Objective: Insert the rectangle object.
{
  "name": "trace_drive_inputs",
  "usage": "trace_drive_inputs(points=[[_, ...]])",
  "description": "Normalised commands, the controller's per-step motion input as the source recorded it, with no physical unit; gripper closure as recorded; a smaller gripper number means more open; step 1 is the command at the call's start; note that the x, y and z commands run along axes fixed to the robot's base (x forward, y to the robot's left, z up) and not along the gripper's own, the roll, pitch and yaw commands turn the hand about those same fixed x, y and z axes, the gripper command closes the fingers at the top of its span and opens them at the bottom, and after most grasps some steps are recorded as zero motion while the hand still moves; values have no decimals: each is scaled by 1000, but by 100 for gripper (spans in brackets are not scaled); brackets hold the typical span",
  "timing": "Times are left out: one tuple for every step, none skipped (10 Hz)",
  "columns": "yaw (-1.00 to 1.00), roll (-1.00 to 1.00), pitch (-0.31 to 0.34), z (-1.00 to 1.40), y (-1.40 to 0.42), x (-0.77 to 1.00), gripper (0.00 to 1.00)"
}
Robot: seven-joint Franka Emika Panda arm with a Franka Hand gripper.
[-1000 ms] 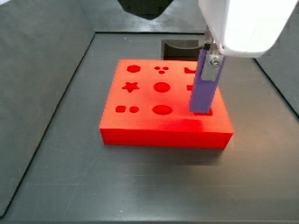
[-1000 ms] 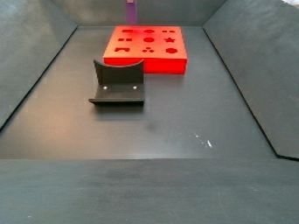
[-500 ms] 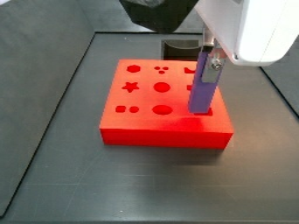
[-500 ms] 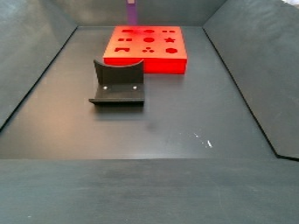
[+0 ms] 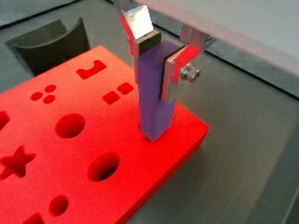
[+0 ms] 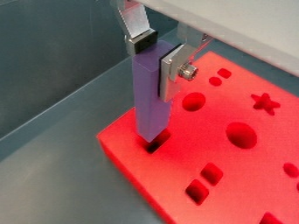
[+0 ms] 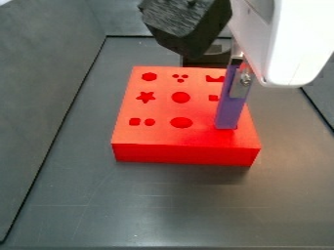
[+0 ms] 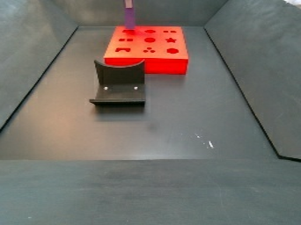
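I see my gripper (image 5: 160, 54) pinching the upright rectangle object (image 5: 156, 96), its lower end just above the red block (image 5: 70, 149).

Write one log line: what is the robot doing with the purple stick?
gripper: shut on rectangle object | bar upright, lower end over corner hole of red block | not released

The red block (image 5: 82, 131) is looking like matt plastic or dense foam, smooth on top with clean-cut shaped holes. Held above a hole near its corner, the rectangle object (image 5: 156, 92) is showing a smooth purple-blue plastic skin with a slight sheen. The gripper (image 5: 162, 54) above the block is clamping it with flat brushed-silver metal fingers (image 5: 135, 21) backed by dark rubbery pads. Beside the block, the fixture (image 8: 119, 83) is reading as dull dark-grey metal, and the floor (image 8: 177, 132) is looking matt grey, faintly scuffed.
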Motion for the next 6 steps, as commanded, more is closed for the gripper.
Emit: trace_drive_inputs(points=[[-86, 87, 29, 0, 0, 1000, 100], [-74, 127, 79, 0, 0, 823, 100], [-174, 100, 130, -11, 51, 323, 100], [-257, 44, 150, 0, 46, 80, 100], [-257, 14, 169, -11, 57, 111, 100], [-209, 0, 160, -26, 66, 0, 100]])
